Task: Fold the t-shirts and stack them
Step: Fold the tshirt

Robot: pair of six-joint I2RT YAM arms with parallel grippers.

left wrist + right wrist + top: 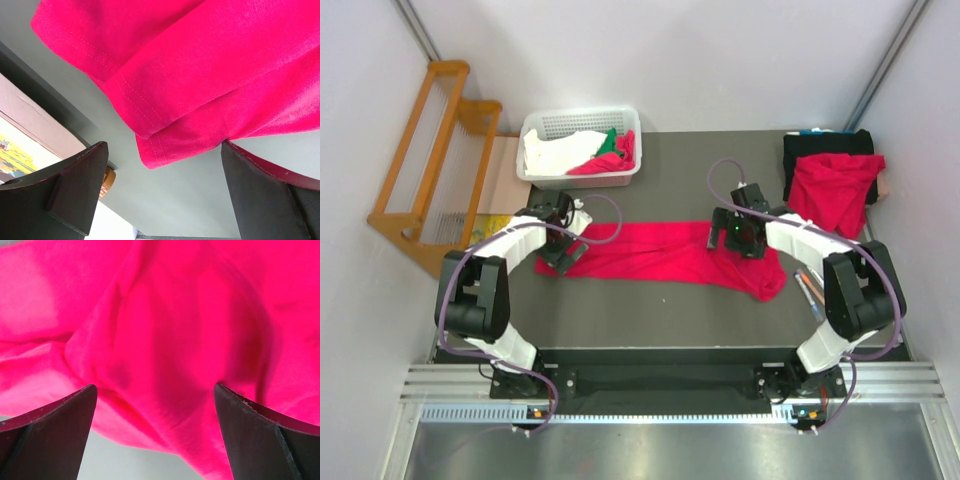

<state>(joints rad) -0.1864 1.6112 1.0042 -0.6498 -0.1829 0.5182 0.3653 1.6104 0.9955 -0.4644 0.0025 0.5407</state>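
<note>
A crimson t-shirt (665, 252) lies stretched in a long band across the middle of the dark table. My left gripper (563, 253) is open over its left end; in the left wrist view the hemmed corner (165, 145) lies just ahead of my open fingers (75, 190). My right gripper (738, 240) is open over the bunched right part, where rumpled red cloth (165, 350) fills the right wrist view between my fingers (260, 435). A second red t-shirt (835, 190) lies crumpled at the back right. A third red cloth (610, 160) sits in the basket.
A white basket (580, 125) at the back left holds white cloth (555, 150) and a small green cloth (608, 143). A wooden rack (430, 150) stands off the left edge. A black cloth (825, 145) lies under the back-right t-shirt. Small tools (808, 288) lie near the right edge.
</note>
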